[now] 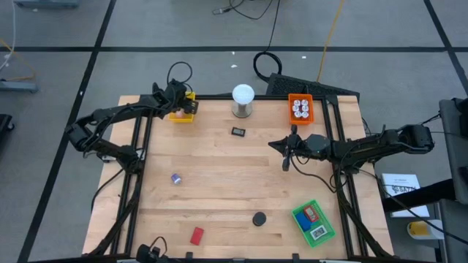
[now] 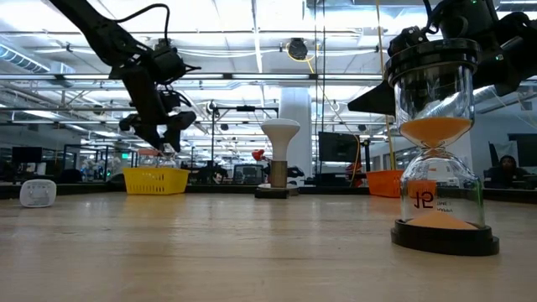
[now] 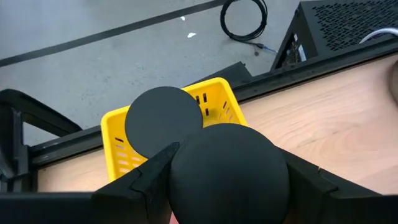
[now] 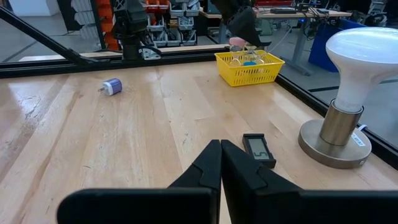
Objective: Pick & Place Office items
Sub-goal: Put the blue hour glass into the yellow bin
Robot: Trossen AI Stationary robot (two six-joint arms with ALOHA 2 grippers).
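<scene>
Left arm is at the far-left corner, its left gripper hovering over the small yellow slotted plastic tray, which already holds a pink round piece and a bluish bit. From the left wrist view a black round disc sits between the fingers right above the tray; whether the jaws clamp it or are letting go I cannot tell, so this looks like the drop-off step of one pick-and-place cycle (judgement only). Loose office items on the light wooden table: a small purple-and-white cylindrical bit left of centre, a flat red block near the front edge, a small black rectangular gadget with a grey display just in front of the white ball lamp on a metal base, and the black round top of the hourglass towards the front. Further right an orange tray holds whitish pieces, and a green tray at front right holds red and blue flat blocks. The right gripper hangs mid-table on the right with its fingers pressed shut on nothing, waiting. An orange-sand hourglass stands close to the low camera. Next move likely calls for releasing cleanly inside the yellow tray walls, lifting clear, then heading for the nearest loose piece, probably the purple bit.
</scene>
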